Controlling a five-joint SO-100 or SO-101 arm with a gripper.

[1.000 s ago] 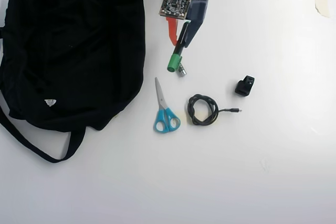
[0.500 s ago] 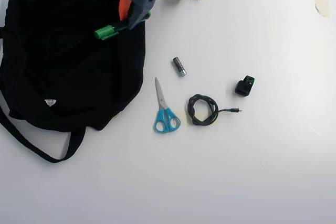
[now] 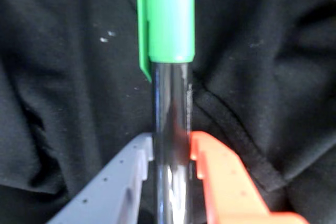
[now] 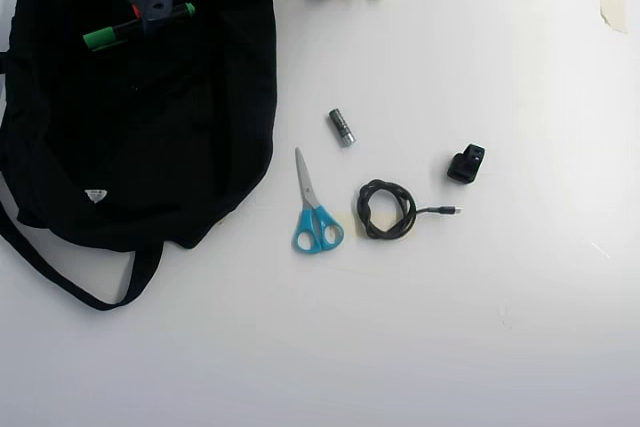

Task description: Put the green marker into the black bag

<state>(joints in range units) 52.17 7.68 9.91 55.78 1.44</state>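
claw (image 3: 170, 153), green marker (image 3: 169, 19) clamped, farther over black bag (image 4: 150, 147)

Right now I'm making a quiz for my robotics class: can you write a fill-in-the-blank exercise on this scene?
1. The gripper is shut on the green ____.
2. The marker is held over the black ____.
3. The scissors on the table have ____ handles.
4. Beside the scissors lies a coiled black ____.

Missing words: marker; bag; blue; cable

Glossy black green marker (image 3: 171, 145) with bright green cap; black bag (image 4: 130, 137) bearing small white label; grey-and-orange claw (image 3: 171, 153); blue-handled scissors (image 4: 316, 209); white bench (image 4: 450, 327).
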